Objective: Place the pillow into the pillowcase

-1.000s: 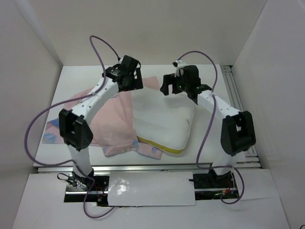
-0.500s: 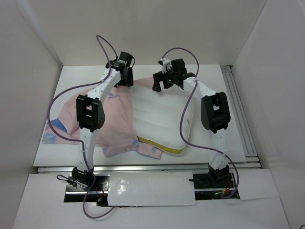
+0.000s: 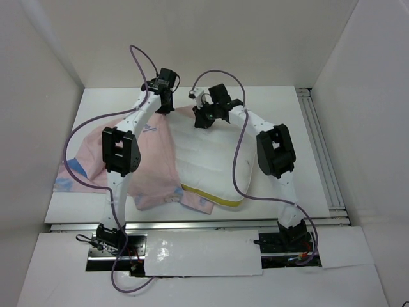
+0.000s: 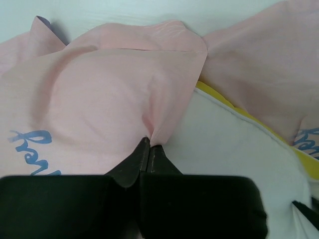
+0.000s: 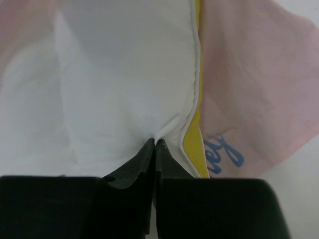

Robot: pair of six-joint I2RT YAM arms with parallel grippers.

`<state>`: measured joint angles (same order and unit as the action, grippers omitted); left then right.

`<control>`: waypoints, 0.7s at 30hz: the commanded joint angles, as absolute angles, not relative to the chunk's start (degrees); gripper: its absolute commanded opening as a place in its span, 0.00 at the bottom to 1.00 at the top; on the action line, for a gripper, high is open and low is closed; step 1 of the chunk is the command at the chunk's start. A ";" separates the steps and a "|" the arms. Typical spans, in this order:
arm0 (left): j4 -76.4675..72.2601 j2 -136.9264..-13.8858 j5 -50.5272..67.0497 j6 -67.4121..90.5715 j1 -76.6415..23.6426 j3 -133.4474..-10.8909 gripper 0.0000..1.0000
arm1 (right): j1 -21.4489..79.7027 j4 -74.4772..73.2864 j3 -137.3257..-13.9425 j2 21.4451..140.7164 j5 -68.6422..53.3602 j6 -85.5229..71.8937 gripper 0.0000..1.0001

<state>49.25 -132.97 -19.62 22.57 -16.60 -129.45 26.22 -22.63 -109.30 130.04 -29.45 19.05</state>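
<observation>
The white pillow (image 3: 214,160) lies mid-table, its yellow edge strip (image 3: 211,196) facing the near side. The pale pink pillowcase (image 3: 153,169) spreads to its left and partly under it. My left gripper (image 3: 165,104) is at the pillow's far left corner, shut on a pinched fold of the pillowcase (image 4: 114,99) beside the pillow (image 4: 224,149). My right gripper (image 3: 203,119) is at the pillow's far edge, shut on a pinch of white pillow (image 5: 119,74) fabric next to the yellow strip (image 5: 195,144). Pink pillowcase (image 5: 249,84) with blue lettering lies beyond that strip.
White walls close in the table on the left, back and right. An aluminium rail (image 3: 319,144) runs along the right side of the table. Purple cables (image 3: 137,61) loop above both wrists.
Both arms reached down to the pillow's far edge, the right one shifting left. Both grippers went from open to shut, the left on pillowcase fabric, the right on pillow fabric.
</observation>
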 commanded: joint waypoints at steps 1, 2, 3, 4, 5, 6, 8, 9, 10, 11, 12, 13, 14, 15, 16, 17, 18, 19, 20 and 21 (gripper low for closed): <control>45.44 -129.29 -19.08 19.78 -17.75 -130.78 0.00 | 27.95 -25.42 -109.88 130.18 -32.52 19.26 0.00; 44.74 -128.50 -19.07 19.08 -17.75 -130.78 0.00 | 27.95 -23.49 -108.21 128.43 -32.52 19.25 0.00; 44.13 -127.71 -18.55 19.07 -18.62 -130.78 0.00 | 28.65 -21.38 -103.93 126.32 -32.52 19.25 0.00; 44.12 -126.84 -18.54 19.07 -19.68 -130.09 0.00 | 29.17 -16.48 -101.54 121.34 -32.00 19.25 0.00; 43.42 -124.82 -18.54 18.38 -20.21 -129.56 0.00 | 29.18 -13.91 -98.99 118.68 -31.99 19.25 0.00; 43.42 -123.76 -19.76 18.37 -20.91 -128.51 0.00 | 29.18 -11.19 -96.44 115.96 -31.30 17.94 0.00; 42.89 -121.56 -20.47 18.37 -22.85 -127.27 0.00 | 29.79 -2.95 -88.79 108.24 -31.29 15.92 0.00; 42.89 -119.20 -21.09 18.37 -23.55 -126.13 0.00 | 30.32 -0.12 -86.51 105.93 -30.33 13.99 0.00; 42.89 -117.79 -21.09 18.37 -25.03 -125.25 0.00 | 30.84 2.09 -82.40 101.91 -30.32 13.45 0.00; 42.19 -116.47 -21.09 18.37 -25.83 -124.37 0.00 | 30.85 5.15 -80.79 100.13 -29.54 12.84 0.00; 42.19 -113.76 -21.09 18.37 -26.80 -122.89 0.00 | 30.85 6.49 -79.47 98.63 -30.05 12.83 0.00; 41.49 -112.60 -20.48 18.37 -28.63 -122.26 0.00 | 31.37 7.81 -76.67 96.09 -30.93 12.05 0.00; 40.79 -111.46 -19.70 17.67 -29.61 -121.65 0.00 | 31.38 10.87 -75.51 94.93 -31.55 11.35 0.00; 40.78 -110.49 -18.38 17.67 -30.58 -120.94 0.00 | 31.38 12.03 -74.54 93.96 -32.51 11.34 0.00; 40.17 -108.83 -17.50 17.67 -32.41 -120.94 0.00 | 31.38 15.43 -72.53 92.04 -33.91 10.29 0.00; 39.56 -108.11 -15.14 17.14 -33.21 -120.94 0.00 | 31.38 17.56 -71.29 91.15 -34.45 9.24 0.00; 39.55 -107.58 -14.16 17.14 -34.01 -120.94 0.00 | 31.38 19.93 -70.06 90.19 -35.15 8.45 0.00; 39.55 -107.06 -13.28 17.14 -34.88 -120.94 0.00 | 31.38 21.95 -68.22 89.39 -35.16 7.83 0.00; 39.55 -106.18 -12.49 17.14 -36.72 -120.94 0.00 | 31.38 24.06 -68.20 88.78 -35.68 7.82 0.00; 39.03 -105.65 -11.96 17.14 -37.78 -120.94 0.00 | 31.38 24.60 -67.59 88.07 -35.68 7.82 0.00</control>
